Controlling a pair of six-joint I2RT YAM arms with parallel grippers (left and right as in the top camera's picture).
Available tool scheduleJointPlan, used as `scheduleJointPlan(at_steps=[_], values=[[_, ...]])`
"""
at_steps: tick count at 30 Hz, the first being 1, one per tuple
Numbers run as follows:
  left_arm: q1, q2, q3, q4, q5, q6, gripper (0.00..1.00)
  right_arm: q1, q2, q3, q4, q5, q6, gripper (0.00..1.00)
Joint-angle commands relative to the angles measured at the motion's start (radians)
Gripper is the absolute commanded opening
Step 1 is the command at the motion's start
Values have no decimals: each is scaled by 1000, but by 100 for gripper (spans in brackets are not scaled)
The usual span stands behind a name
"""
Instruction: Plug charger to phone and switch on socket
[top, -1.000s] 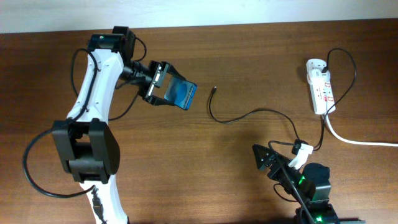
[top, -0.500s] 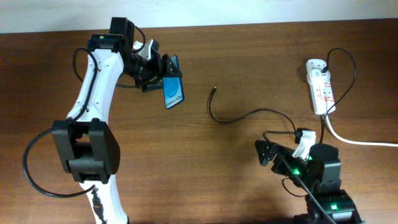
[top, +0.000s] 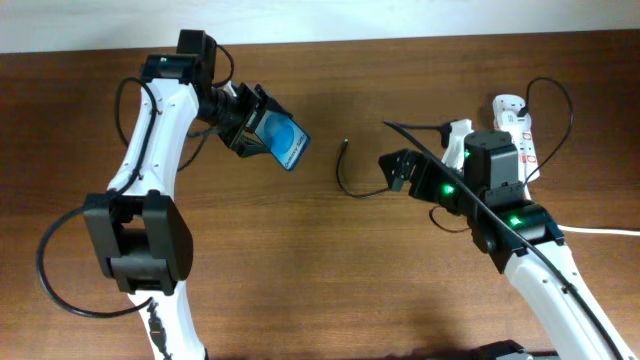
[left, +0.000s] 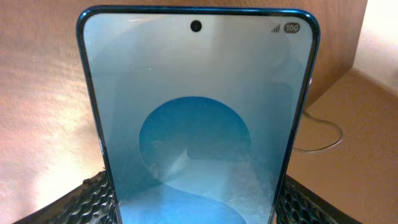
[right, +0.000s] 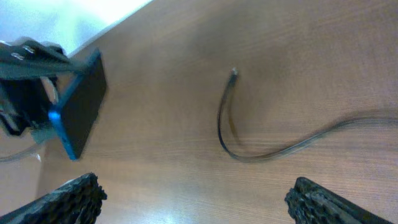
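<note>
Gripping the phone at its lower end, the left end effector holds it lifted above the wooden counter at the upper left, its fingers clamped on the two long edges. The left wrist view shows the phone upright between the textured pads, its blue screen facing the camera and the front camera hole at the top. Just right of the phone, the charger lies on the counter: its small plug tip sits near the phone's raised end but apart from it, and the thin black cable curves down and then rightward. The right end effector hovers beside that curve with its fingers spread apart and nothing between them; in the right wrist view the cable and its tip lie between the two finger pads. At the far right, the white socket rests on the counter with its thick white cord trailing off to the right edge.
</note>
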Motion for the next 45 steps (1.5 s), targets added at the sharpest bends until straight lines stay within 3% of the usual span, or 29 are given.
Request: scheduleJointPlan(at_steps=[1, 4, 9, 12, 17, 23, 28, 37, 45], values=[[-2, -6, 22, -10, 121, -214, 0, 7, 13, 19, 76, -8, 21, 93], [-3, -6, 22, -11, 206, -281, 0, 47, 81, 19, 209, -78, 59, 81], [-47, -6, 22, -10, 90, -299, 0, 168, 188, 23, 409, -77, 156, 73], [-55, -5, 22, -10, -22, -372, 0, 171, 191, 47, 409, -64, 157, 73], [-89, -5, 22, -5, -90, -382, 0, 249, 214, 47, 405, 60, 176, 72], [-159, -5, 22, 2, -99, -382, 0, 267, 283, 47, 396, 84, 214, 68], [-195, -5, 22, 1, -102, -386, 0, 269, 290, 47, 394, 107, 214, 49], [-233, -5, 22, 1, -69, -385, 0, 269, 338, 47, 394, 104, 213, 39], [-233, -5, 22, 1, -69, -385, 0, 269, 338, 47, 394, 103, 213, 20]])
